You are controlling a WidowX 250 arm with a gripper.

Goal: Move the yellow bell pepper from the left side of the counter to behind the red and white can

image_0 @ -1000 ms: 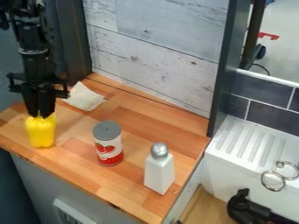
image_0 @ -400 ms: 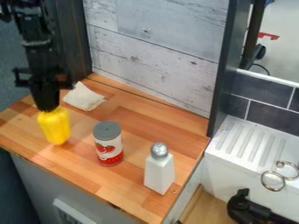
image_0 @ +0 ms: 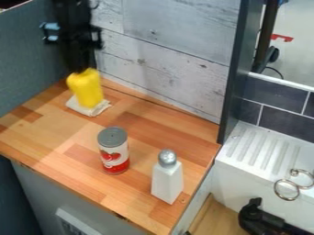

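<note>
1. One yellow bottle [image_0: 87, 90] is in your black gripper [image_0: 80, 71], jaws squeezing it, at the far left of the wooden counter [image_0: 46, 133].
2. One pale cloth [image_0: 97, 110] lies below it; you cannot tell if they touch.
3. One red and white can [image_0: 114, 152] stands nearer you.
4. One white bottle [image_0: 167, 182] with a silver top stands right of the can.

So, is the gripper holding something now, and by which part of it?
Yes, the gripper holds the yellow bottle by its upper end, above the cloth.
</note>
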